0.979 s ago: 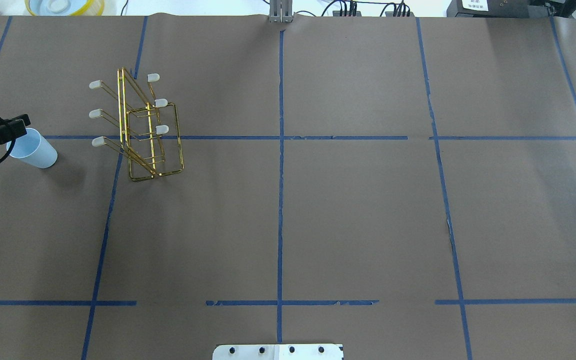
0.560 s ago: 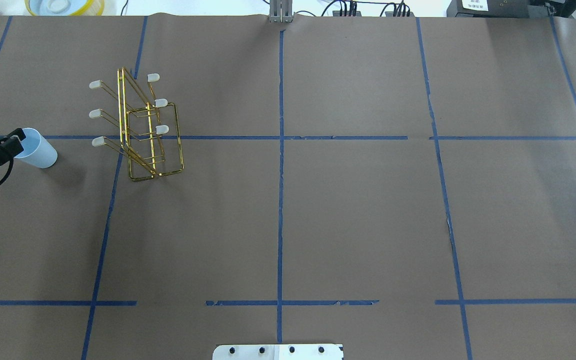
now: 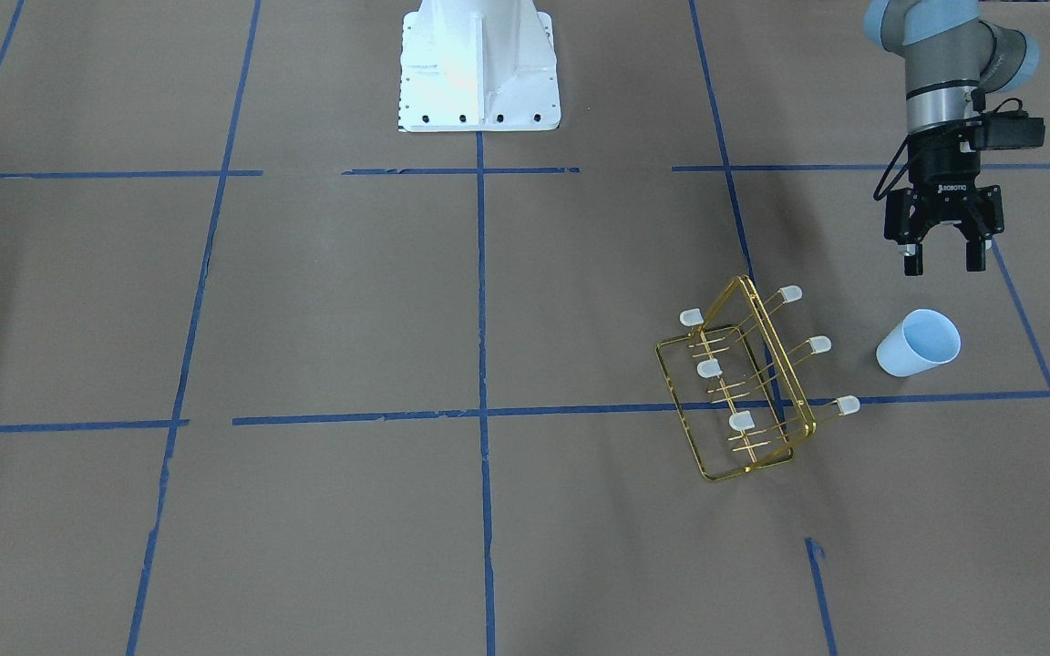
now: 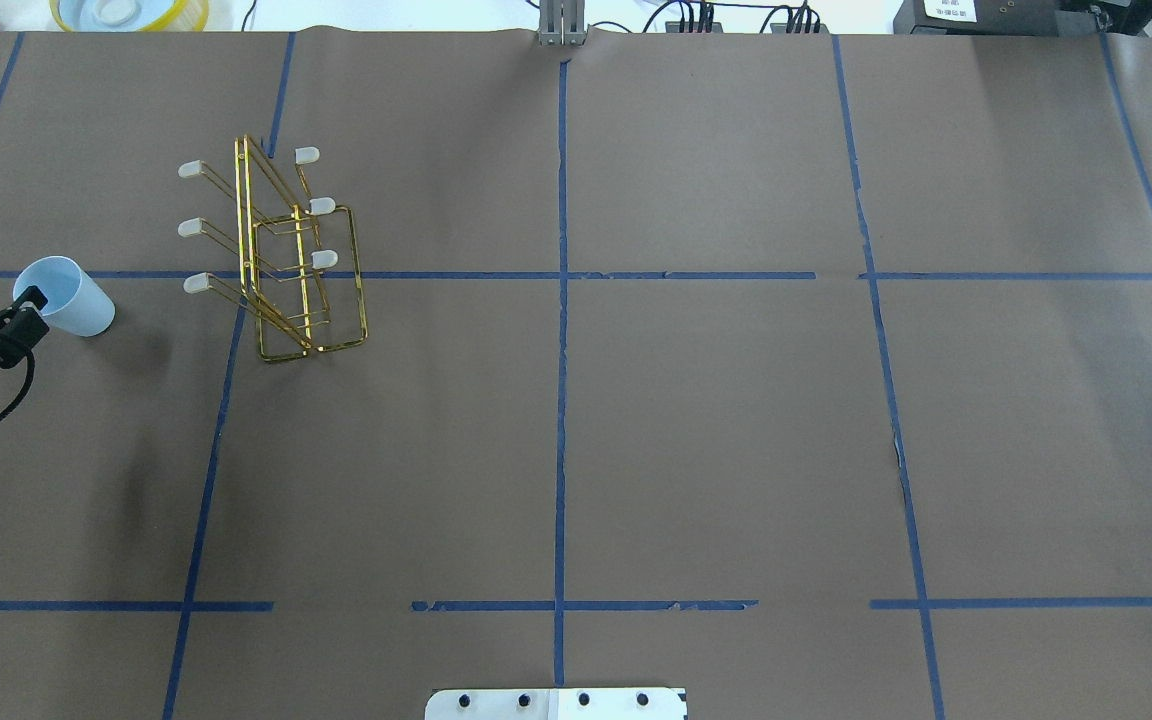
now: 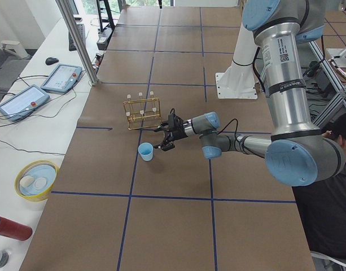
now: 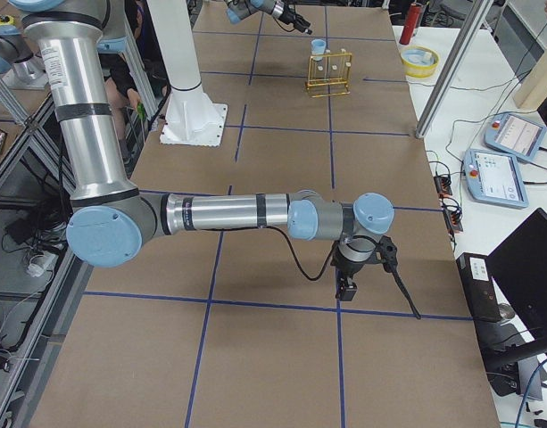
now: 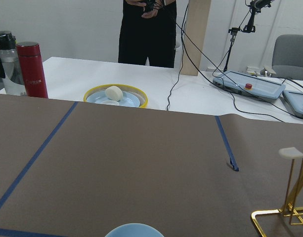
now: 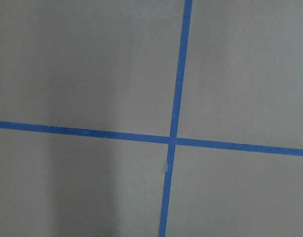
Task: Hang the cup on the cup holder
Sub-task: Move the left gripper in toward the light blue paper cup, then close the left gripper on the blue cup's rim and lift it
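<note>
Since the left gripper (image 3: 944, 262) hangs jaws apart at the front view's upper right, the cup (image 3: 919, 343) lies just below it in frame: upright, mouth up, not gripped, right of the cup holder (image 3: 744, 383). Left arm is nearer. Right gripper (image 6: 346, 287) is well apart; can't tell its jaws.

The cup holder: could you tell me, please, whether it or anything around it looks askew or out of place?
Only mildly: the cup holder stands skewed to the blue tape grid, straddling one line. The cup stands upright beside it, apart. Nothing looks spilled or damaged.
</note>
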